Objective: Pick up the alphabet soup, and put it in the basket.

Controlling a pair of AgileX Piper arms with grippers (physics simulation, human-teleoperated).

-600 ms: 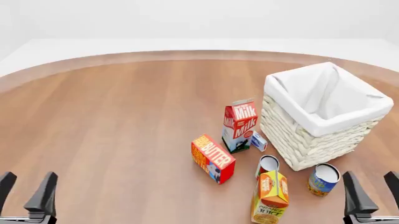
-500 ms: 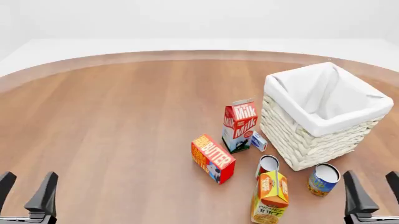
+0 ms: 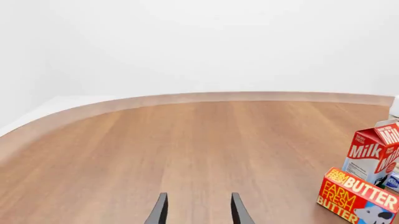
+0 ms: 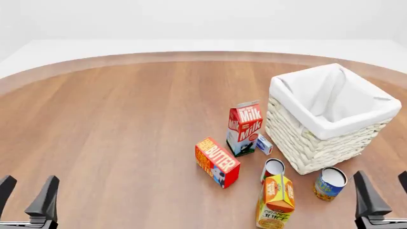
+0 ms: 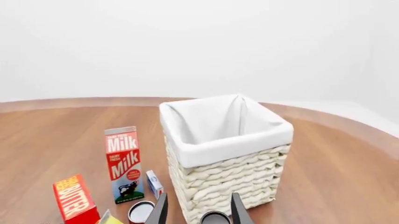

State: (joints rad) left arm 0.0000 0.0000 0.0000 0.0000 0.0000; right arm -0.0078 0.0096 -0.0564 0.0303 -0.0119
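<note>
The alphabet soup (image 4: 330, 183), a short can with a blue and yellow label and a pale flat top, stands upright on the table just in front of the basket (image 4: 305, 148). The basket is a large cream wicker box with a white cloth lining. My right gripper (image 4: 386, 192) hangs open to the right of the can, apart from it. In the right wrist view the can's top (image 5: 215, 218) peeks in between the open fingers of the right gripper (image 5: 197, 212), with the basket (image 5: 224, 177) behind. My left gripper (image 4: 26, 192) (image 3: 198, 213) is open and empty at the near left.
A milk carton (image 4: 244, 127), a small white box (image 4: 264, 144), a butter box (image 4: 217, 161), a slim red-and-white can (image 4: 273, 169) and an orange juice carton (image 4: 275, 202) stand left of the soup. The milk carton (image 3: 374, 154) and butter box (image 3: 355, 196) also show in the left wrist view.
My right gripper has drifted slightly to the right and away from the near edge. The left gripper and all objects have stayed put.
</note>
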